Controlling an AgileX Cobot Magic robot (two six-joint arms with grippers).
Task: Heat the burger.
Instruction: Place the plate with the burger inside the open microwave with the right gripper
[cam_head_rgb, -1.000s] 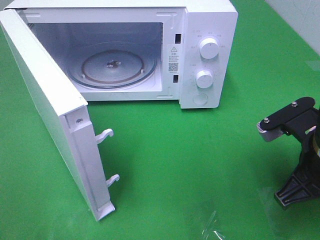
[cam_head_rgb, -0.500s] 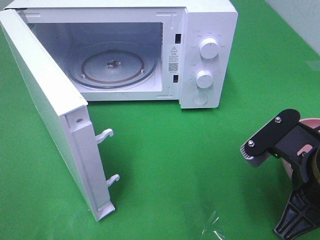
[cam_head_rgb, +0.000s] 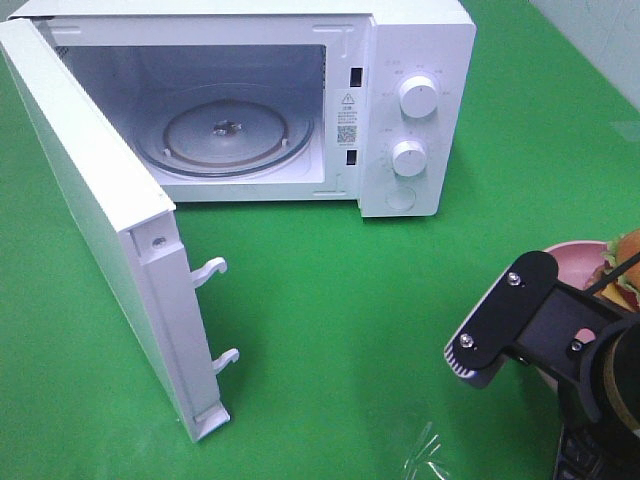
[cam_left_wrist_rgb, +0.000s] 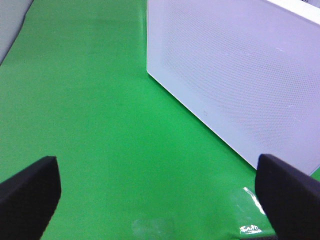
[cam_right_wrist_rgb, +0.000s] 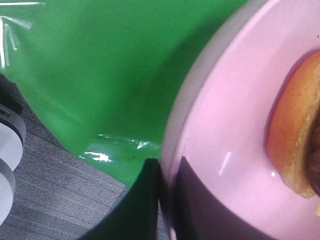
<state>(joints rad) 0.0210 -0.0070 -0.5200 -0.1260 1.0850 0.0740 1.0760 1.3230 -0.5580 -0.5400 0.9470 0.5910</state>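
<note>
The right arm's black wrist (cam_head_rgb: 520, 320) has swung in from the edge. A second ago it stood at the far right with no food in sight, and now a pink plate (cam_head_rgb: 575, 258) and the burger (cam_head_rgb: 627, 265) have come into the high view with it. They are in front of the microwave (cam_head_rgb: 400, 30) and off to its right, well apart from it. The microwave itself hasn't budged, and its door (cam_head_rgb: 90, 230) stands wide open as before.

Count it up:
- One microwave with one glass turntable (cam_head_rgb: 225, 130) inside
- Two knobs (cam_head_rgb: 416, 96) (cam_head_rgb: 408, 157) and one round button (cam_head_rgb: 402, 197) below them
- Two latch hooks (cam_head_rgb: 210, 270) (cam_head_rgb: 225, 358) on the door edge
- One plate and one burger, held above the green cloth (cam_head_rgb: 340, 300)

The high camera can't show the grip, since the wrist blocks it, but the right wrist camera does. There the right gripper (cam_right_wrist_rgb: 167, 185) is pinched tight on the plate's (cam_right_wrist_rgb: 235, 125) rim, one finger on each side, with the burger's (cam_right_wrist_rgb: 295, 140) golden bun resting on the pink surface.

The left gripper (cam_left_wrist_rgb: 160, 200) never appears from above. Its own camera shows the fingers spread wide with only green cloth between them, near a white, finely dotted panel of the microwave (cam_left_wrist_rgb: 240, 75).
</note>
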